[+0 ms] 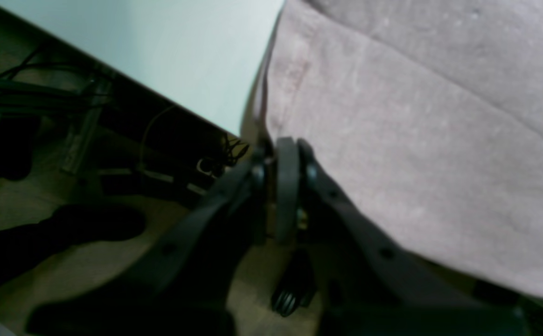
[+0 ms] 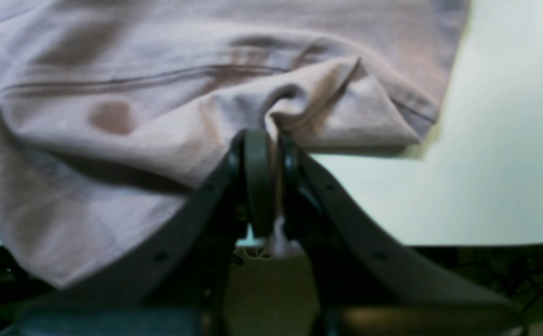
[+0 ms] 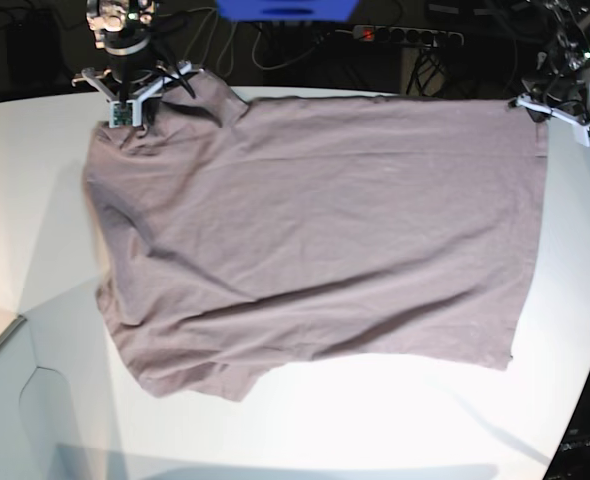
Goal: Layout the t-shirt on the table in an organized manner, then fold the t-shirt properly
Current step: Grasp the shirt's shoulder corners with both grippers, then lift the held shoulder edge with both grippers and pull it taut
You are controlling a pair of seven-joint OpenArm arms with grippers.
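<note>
Base view alone gives the whole t-shirt [image 3: 315, 235] spread across the table [image 3: 305, 430], long axis left to right. The wrist views show the grips up close: right gripper [image 2: 269, 140] pinched on a bunched fold near a stitched hem; left gripper [image 1: 286, 149] clamped on cloth at the shirt's far corner, past the table edge. Bare tabletop lies on the near side; the far edge is close behind both grippers.

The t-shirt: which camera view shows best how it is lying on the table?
The base view: the whole t-shirt is seen spread over the table. The right wrist view shows only bunched fabric at the right gripper; the left wrist view shows only one edge at the left gripper.
</note>
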